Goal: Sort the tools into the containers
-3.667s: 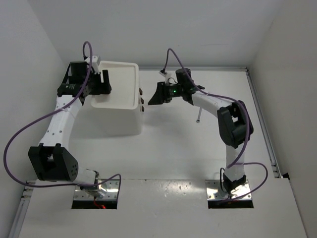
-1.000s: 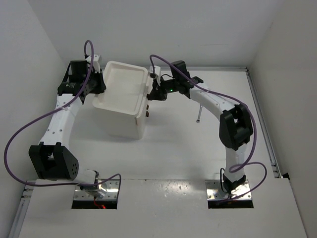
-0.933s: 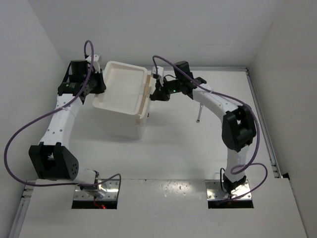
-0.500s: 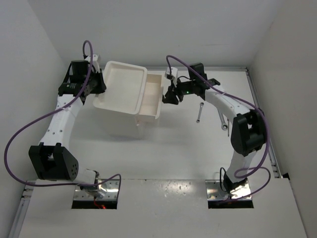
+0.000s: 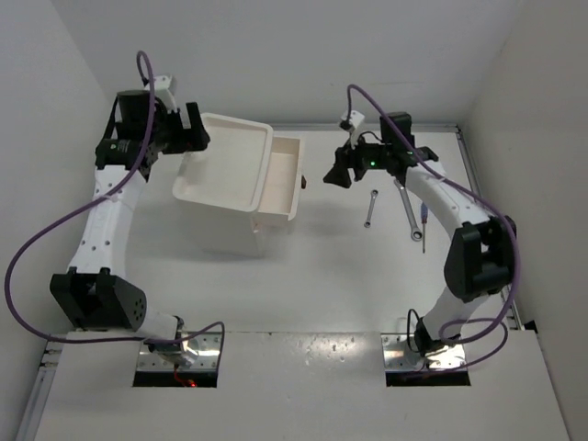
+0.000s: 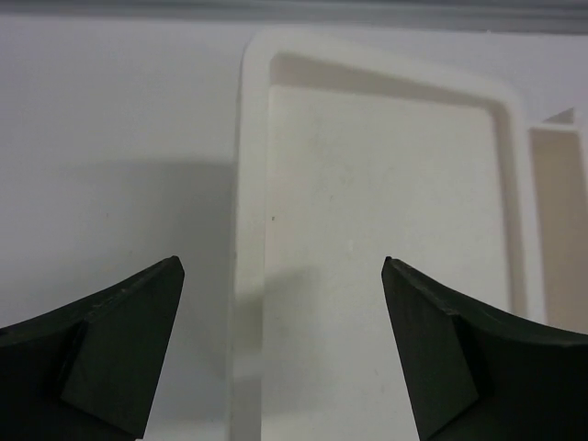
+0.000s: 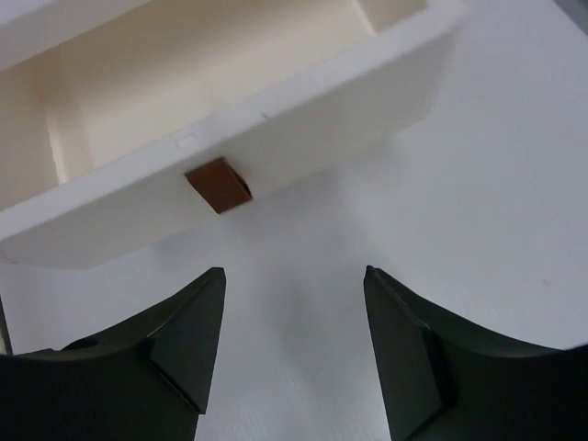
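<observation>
The drawer front (image 7: 349, 92) bears an unreadable tiny mark (image 7: 186, 140) above its knob (image 7: 218, 185).

The white plastic box-shaped drawer unit (image 5: 225, 228) shows a smooth, matt finish, its small dark brown knob (image 7: 218, 185) equally dull. A silver metal wrench (image 5: 411, 216) lies on the matt white table (image 5: 322, 276).

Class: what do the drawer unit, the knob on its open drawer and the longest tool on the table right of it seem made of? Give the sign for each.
The drawer unit is probably plastic: white, smooth, matte, with thin moulded walls. The knob is brown and dull, perhaps plastic or wood; unclear. The longest tool is likely metal: silvery grey with a slight sheen.
</observation>
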Robot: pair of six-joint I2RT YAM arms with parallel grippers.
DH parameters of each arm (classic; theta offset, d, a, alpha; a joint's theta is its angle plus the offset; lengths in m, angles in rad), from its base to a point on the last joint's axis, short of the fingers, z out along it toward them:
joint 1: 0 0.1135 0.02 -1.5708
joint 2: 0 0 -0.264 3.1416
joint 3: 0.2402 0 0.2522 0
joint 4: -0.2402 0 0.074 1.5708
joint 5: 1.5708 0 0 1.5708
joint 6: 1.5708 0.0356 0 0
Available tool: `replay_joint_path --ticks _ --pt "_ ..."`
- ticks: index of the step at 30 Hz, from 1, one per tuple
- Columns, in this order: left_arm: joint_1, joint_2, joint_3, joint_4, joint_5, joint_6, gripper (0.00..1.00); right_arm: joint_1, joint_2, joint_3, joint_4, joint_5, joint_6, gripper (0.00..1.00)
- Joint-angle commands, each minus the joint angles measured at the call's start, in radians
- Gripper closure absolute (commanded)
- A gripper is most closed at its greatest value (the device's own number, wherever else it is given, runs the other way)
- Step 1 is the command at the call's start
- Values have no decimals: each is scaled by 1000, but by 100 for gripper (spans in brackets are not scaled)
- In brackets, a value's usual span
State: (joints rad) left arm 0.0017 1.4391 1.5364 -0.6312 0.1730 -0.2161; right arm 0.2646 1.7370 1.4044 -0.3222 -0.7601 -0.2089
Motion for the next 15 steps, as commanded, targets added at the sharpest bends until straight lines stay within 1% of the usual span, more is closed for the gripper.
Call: replay_joint_path --ticks 1,2,3,4,5,6,7,8,9,11,12,15 --pt "6 -11 177 13 57 27 4 -60 -109 -47 57 77 144 37" --pt "6 -2 212 -1 57 27 4 -82 -119 -70 29 100 193 37" --pt "6 -2 243 -13 45 27 4 -91 -119 -79 11 160 215 37" --pt "6 -2 286 -24 4 37 4 -100 -119 -79 -7 198 247 39" --pt "6 -2 295 -34 -28 37 4 -120 -119 -93 -32 234 279 39" --pt "6 -25 295 -35 -62 37 4 -129 -99 -93 -104 287 323 41" --pt "6 -40 278 -35 -108 28 4 -143 -84 -102 -135 342 347 44" --pt "6 -57 259 -35 -122 27 4 -143 -71 -113 -156 343 379 46" --pt "6 -77 231 -35 -122 27 4 -156 -48 -126 -179 405 458 48" --pt "6 -141 136 7 -147 27 4 -156 -22 -136 -204 490 525 54" --pt "6 -161 107 19 -147 27 4 -166 -10 -136 -216 522 580 54" --pt "6 -198 36 37 -147 18 4 -175 22 -114 -247 675 640 57"
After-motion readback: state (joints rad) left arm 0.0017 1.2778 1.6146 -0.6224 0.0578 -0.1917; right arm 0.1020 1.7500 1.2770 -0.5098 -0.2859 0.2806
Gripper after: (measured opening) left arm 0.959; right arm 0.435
